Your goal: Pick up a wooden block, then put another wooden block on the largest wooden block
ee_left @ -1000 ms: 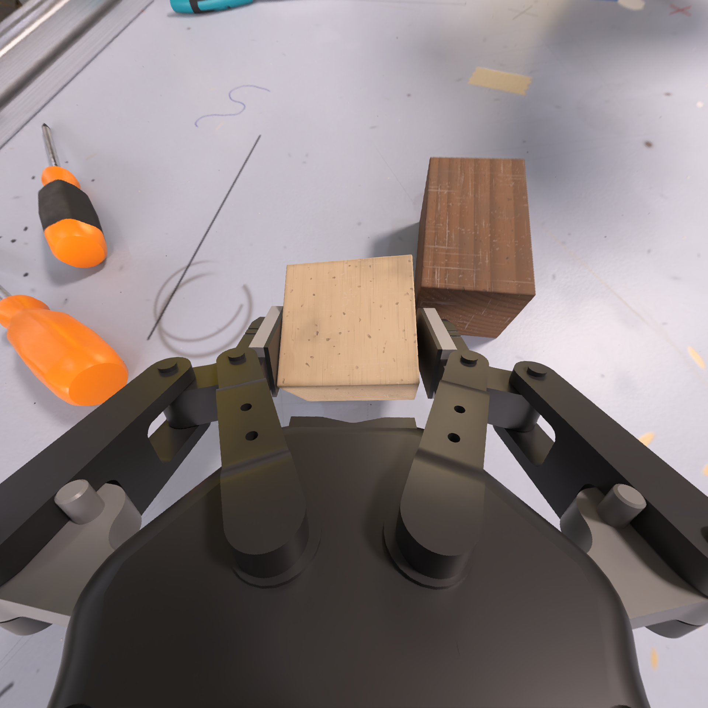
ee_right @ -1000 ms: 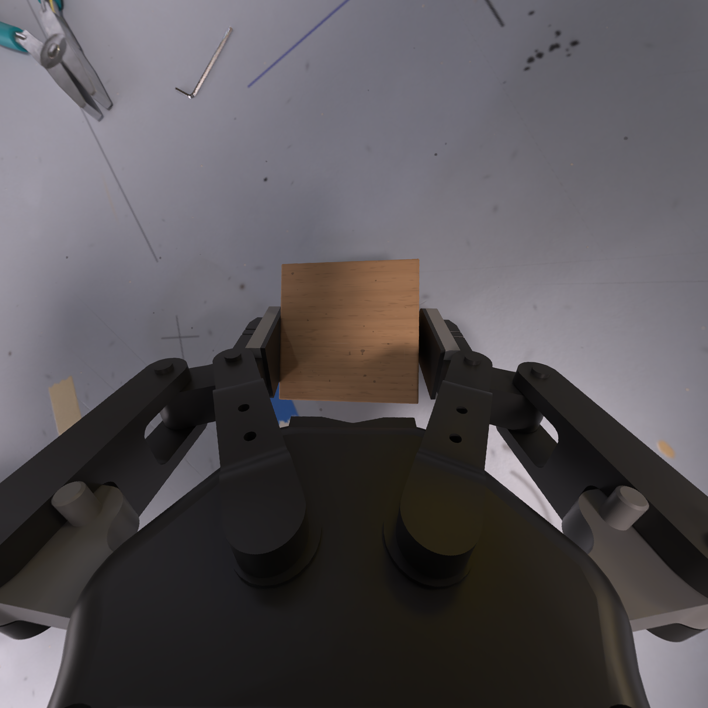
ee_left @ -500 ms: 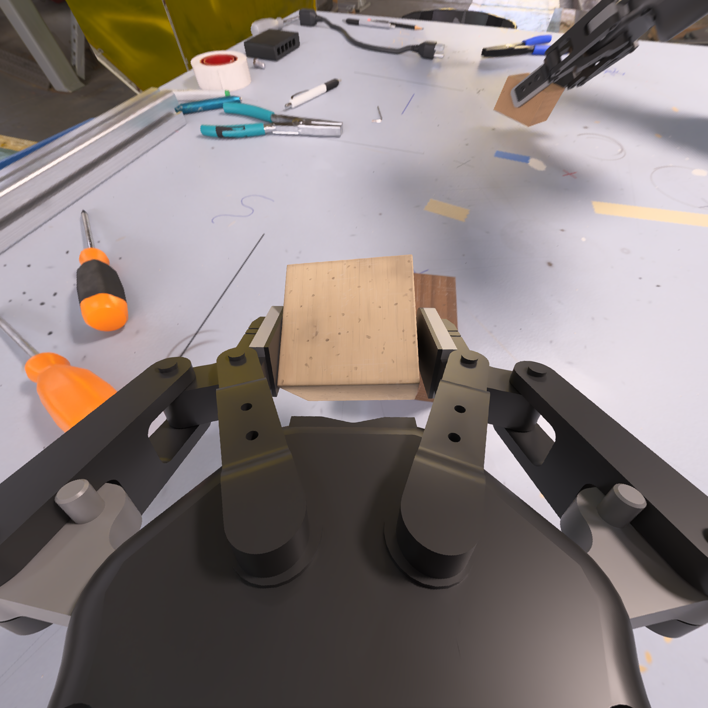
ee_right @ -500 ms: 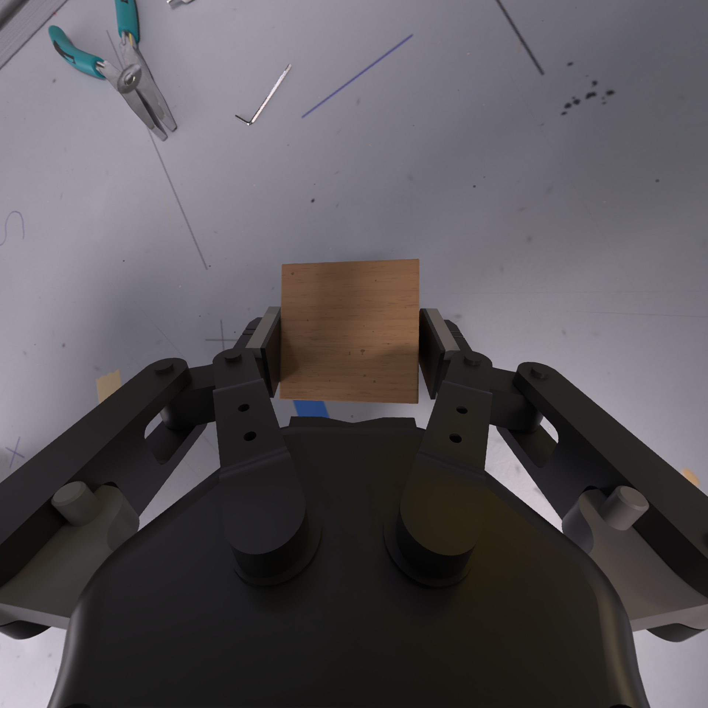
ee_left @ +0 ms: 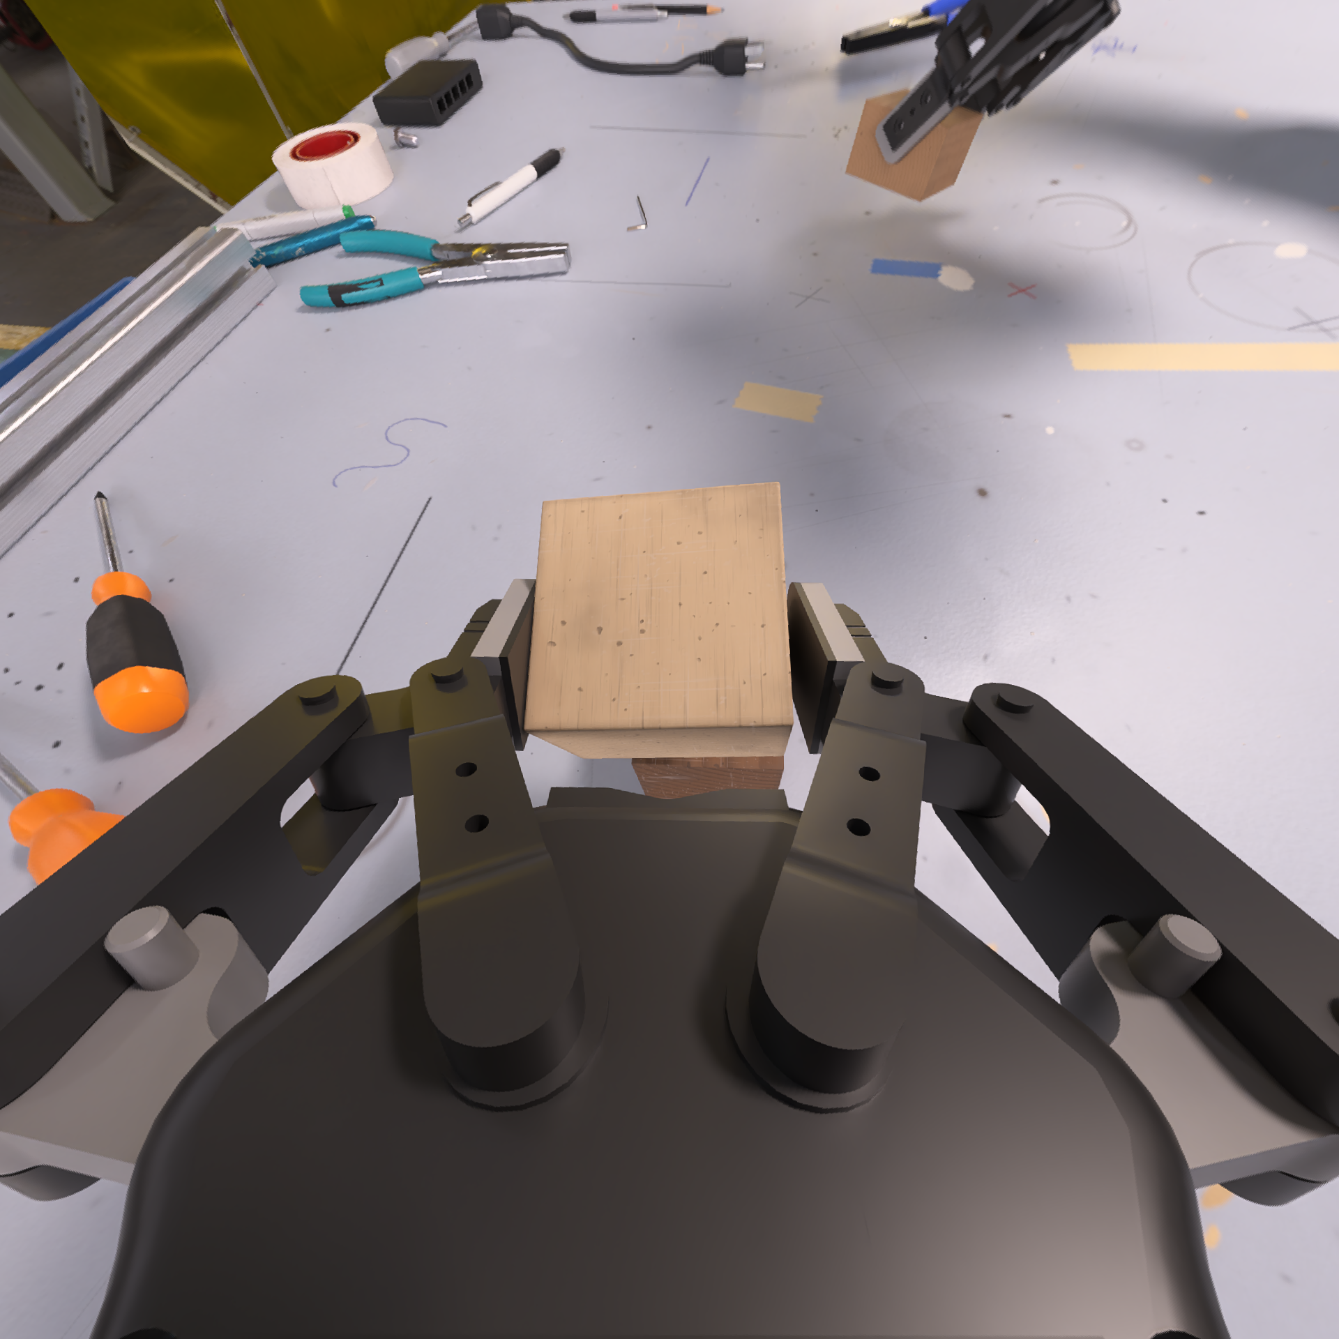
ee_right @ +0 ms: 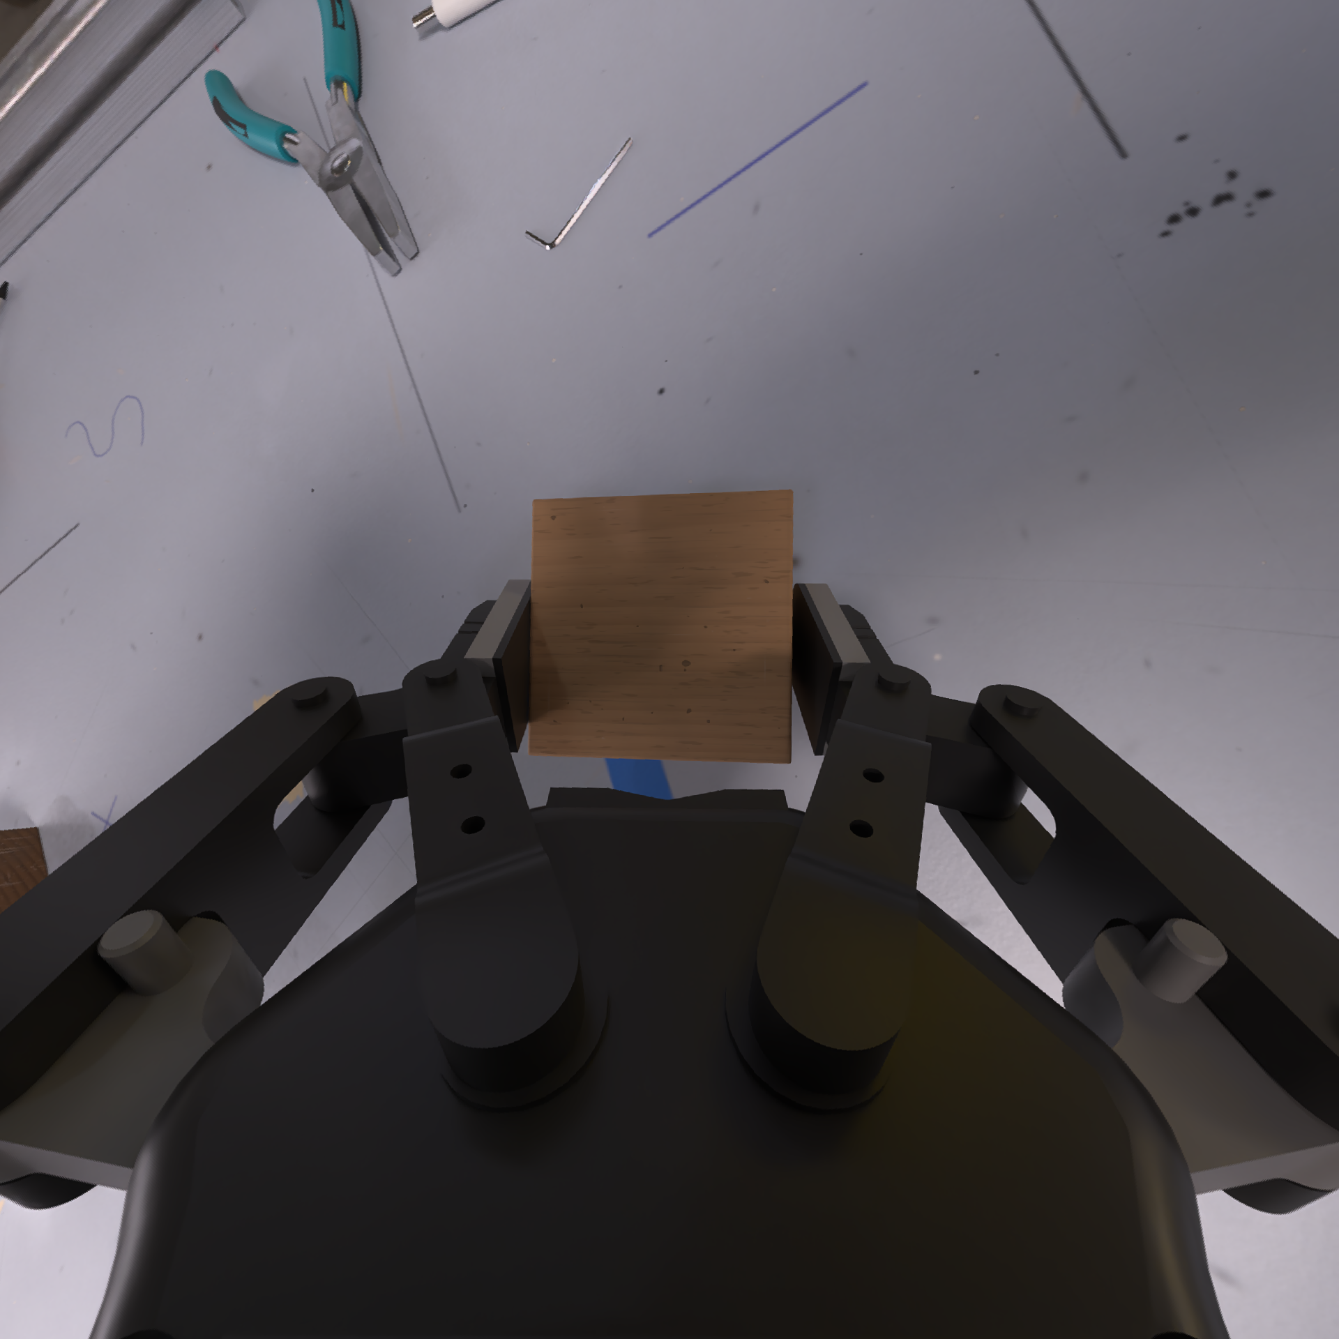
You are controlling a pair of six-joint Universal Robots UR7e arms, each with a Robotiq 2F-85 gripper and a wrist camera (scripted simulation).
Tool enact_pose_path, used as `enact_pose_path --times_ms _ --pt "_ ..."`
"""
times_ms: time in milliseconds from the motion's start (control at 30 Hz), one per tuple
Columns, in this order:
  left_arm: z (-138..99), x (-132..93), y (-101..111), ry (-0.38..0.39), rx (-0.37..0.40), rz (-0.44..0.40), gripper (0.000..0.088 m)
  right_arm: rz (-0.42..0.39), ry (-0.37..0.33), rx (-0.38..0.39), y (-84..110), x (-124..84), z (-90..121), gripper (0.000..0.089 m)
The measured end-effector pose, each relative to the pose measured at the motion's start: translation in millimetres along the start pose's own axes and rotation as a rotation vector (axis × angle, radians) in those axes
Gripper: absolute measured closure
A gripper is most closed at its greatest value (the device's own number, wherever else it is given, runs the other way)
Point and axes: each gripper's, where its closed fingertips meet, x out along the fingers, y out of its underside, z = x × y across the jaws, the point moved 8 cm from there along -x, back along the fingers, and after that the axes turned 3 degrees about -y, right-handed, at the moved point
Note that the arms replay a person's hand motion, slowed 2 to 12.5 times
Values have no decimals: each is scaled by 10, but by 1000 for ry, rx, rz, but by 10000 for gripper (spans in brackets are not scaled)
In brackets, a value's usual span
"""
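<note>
My left gripper point(ee_left: 661, 610) is shut on a pale wooden block point(ee_left: 652, 558) and holds it above the table. Right beneath it, a sliver of the large dark brown block point(ee_left: 706, 777) shows; whether the two touch is hidden. My right gripper point(ee_right: 661, 616) is shut on a mid-brown wooden block point(ee_right: 659, 565), held in the air over the grey table. In the left wrist view the right gripper point(ee_left: 942, 94) shows far off at the top right with that block point(ee_left: 935, 163). A corner of the dark block point(ee_right: 14, 862) shows at the right wrist view's left edge.
Two orange screwdrivers point(ee_left: 134, 652) point(ee_left: 58, 833) lie to the left. Teal pliers point(ee_left: 435, 264) point(ee_right: 340, 152), a hex key point(ee_left: 637, 214) point(ee_right: 580, 195), a marker point(ee_left: 507, 185), a tape roll point(ee_left: 333, 163), a black box point(ee_left: 427, 90) and a cable lie farther back. An aluminium rail point(ee_left: 109, 348) runs along the left.
My left gripper has carried the pale block over the dark brown block, which was beside it and now sits beneath. My right gripper has shifted with its block; the pliers come further into view.
</note>
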Motion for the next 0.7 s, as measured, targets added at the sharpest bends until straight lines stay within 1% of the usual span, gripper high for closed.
enact_pose_path --times_ms 133,267,567,700 --pt "-41 66 -19 -8 35 32 313 4 -19 0 1 10 15 305" --pt "-73 134 -41 -1 55 49 313 9 -34 1 3 18 24 305" --pt "-107 266 -36 23 50 99 313 11 -58 8 3 20 23 305" --pt "-107 305 -12 16 51 126 313 7 -66 15 1 17 17 305"
